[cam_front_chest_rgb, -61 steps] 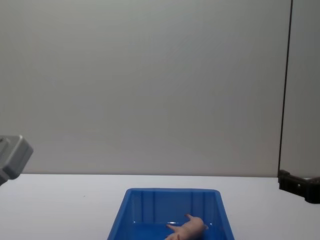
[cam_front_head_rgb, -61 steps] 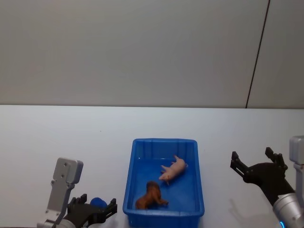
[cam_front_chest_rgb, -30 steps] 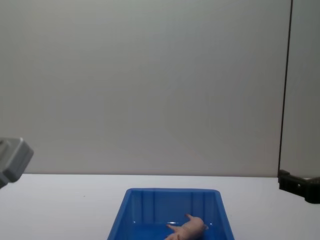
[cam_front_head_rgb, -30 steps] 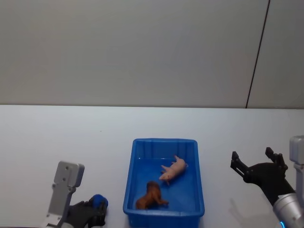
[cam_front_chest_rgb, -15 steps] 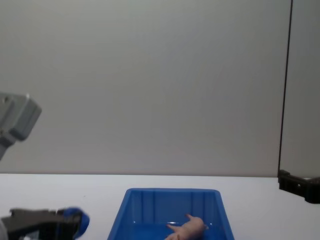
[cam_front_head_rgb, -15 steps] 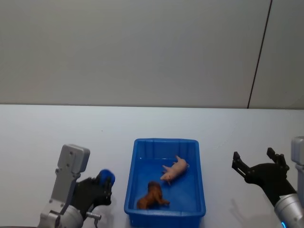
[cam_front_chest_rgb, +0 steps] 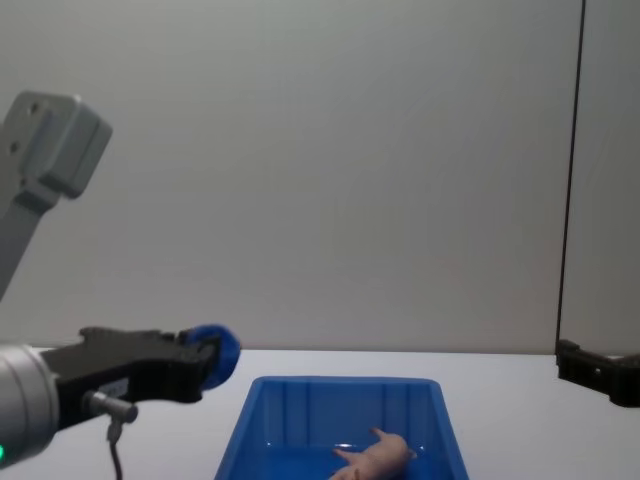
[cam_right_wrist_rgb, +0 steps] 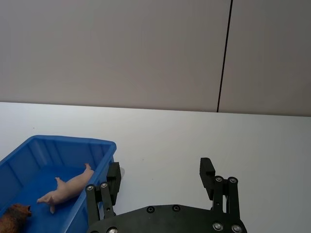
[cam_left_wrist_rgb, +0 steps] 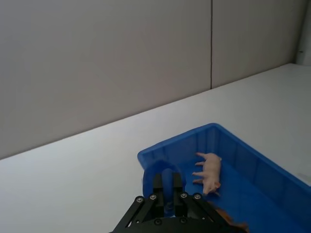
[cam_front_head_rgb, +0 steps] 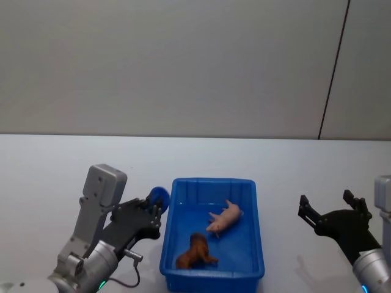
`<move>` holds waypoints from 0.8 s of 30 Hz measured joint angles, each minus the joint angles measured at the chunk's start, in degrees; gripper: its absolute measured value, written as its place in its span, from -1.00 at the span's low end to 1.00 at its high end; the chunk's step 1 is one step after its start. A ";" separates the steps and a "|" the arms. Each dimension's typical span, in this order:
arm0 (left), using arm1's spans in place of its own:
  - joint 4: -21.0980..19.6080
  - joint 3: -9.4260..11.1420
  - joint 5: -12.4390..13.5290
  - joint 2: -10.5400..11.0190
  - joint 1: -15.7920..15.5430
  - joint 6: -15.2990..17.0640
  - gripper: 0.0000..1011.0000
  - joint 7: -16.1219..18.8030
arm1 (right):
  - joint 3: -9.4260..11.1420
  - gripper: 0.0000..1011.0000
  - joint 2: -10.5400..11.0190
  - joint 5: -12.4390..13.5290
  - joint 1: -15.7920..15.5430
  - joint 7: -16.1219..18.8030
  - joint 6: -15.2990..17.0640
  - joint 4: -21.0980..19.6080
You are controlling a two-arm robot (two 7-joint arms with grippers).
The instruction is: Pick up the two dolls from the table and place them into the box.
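Note:
The blue box (cam_front_head_rgb: 211, 181) sits on the white table (cam_front_head_rgb: 73, 165) with both dolls lying inside. The pale pink doll (cam_front_head_rgb: 224, 218) lies toward the far right, and the brown doll (cam_front_head_rgb: 194, 251) lies near the front wall. My left gripper (cam_front_head_rgb: 157, 200) hovers beside the box's left rim, shut on a small blue thing (cam_front_head_rgb: 160, 195). In the left wrist view that blue thing (cam_left_wrist_rgb: 163, 167) arches over the fingertips, with the box (cam_left_wrist_rgb: 180, 138) and pink doll (cam_left_wrist_rgb: 210, 172) beyond. My right gripper (cam_front_head_rgb: 325, 200) stands open to the right of the box, holding nothing.
A grey wall with a dark vertical seam (cam_front_head_rgb: 333, 73) rises behind the table. Bare white tabletop stretches to the left, behind and to the right of the box. The chest view shows the box rim (cam_front_chest_rgb: 340, 381) and pink doll (cam_front_chest_rgb: 375, 458).
My left arm has risen and moved forward from the table's near left edge to the box's left rim, closing on the blue thing. The right arm and both dolls stayed still.

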 joint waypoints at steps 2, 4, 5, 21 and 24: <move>0.29 -0.01 0.17 -0.14 -0.36 -0.63 -0.83 -1.16 | 0.00 0.98 0.00 0.00 0.00 0.00 0.00 0.00; 0.86 0.00 0.33 -0.39 -0.94 -1.61 -0.83 -3.05 | 0.00 0.98 0.00 0.00 0.00 0.00 0.00 0.00; 0.98 0.00 0.36 -0.44 -1.06 -1.93 -0.83 -3.69 | 0.00 0.98 0.00 0.00 0.00 0.00 0.00 0.00; 7.15 0.55 -0.34 -2.76 -5.49 -7.67 -0.24 -18.88 | 0.00 0.98 0.00 0.00 0.00 0.00 0.00 0.00; 8.53 0.75 -0.61 -3.31 -6.32 -8.49 -0.06 -21.73 | 0.00 0.98 0.00 0.00 0.00 0.00 0.00 0.00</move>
